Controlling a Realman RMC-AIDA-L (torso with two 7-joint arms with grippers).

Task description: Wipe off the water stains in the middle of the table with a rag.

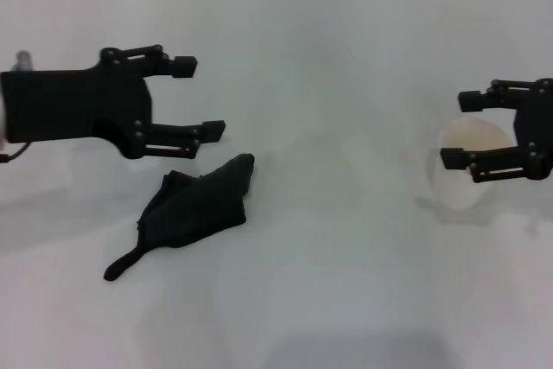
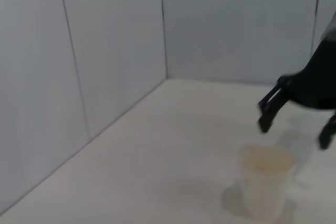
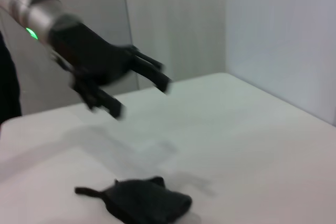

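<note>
Crumpled black rag [image 1: 197, 208] lies on the white table [image 1: 328, 283], left of centre. Left end effector [image 1: 198, 97] hovers just behind it, fingers spread, holding nothing. Right end effector [image 1: 455, 130] hovers spread over a translucent cup [image 1: 471, 170]. No writing visible.

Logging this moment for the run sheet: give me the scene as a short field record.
rag: black, crumpled, lying on the table, nothing gripping it
left gripper: open, in the air just behind the rag
right gripper: open, at the cup
cup: pale, upright, on the robot's right
stain: none visible mid-table
table: white, plain
</note>
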